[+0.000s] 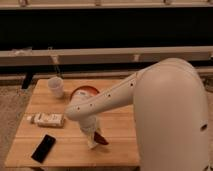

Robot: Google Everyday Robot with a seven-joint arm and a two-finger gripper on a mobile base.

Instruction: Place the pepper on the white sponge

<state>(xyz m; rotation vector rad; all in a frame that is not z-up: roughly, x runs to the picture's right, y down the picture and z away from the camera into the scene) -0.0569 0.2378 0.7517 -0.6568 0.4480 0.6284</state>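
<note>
A red pepper (pixel 101 139) shows at the front middle of the wooden table (pixel 120 145), right against the lower end of my gripper (pixel 93 136). The gripper points down at the table from the white arm (pixel 107 100) and covers part of the pepper. I cannot tell whether the pepper is held or lying on the table. A pale patch (pixel 93 145) sits just under the gripper. I cannot tell whether it is the white sponge.
A white cup (pixel 56 86) stands at the table's back left, with a red bowl (pixel 84 91) beside it, partly behind the arm. A white packet (pixel 47 119) lies at the left. A black flat object (pixel 43 148) lies at the front left. The arm's large white housing (pixel 172 120) fills the right.
</note>
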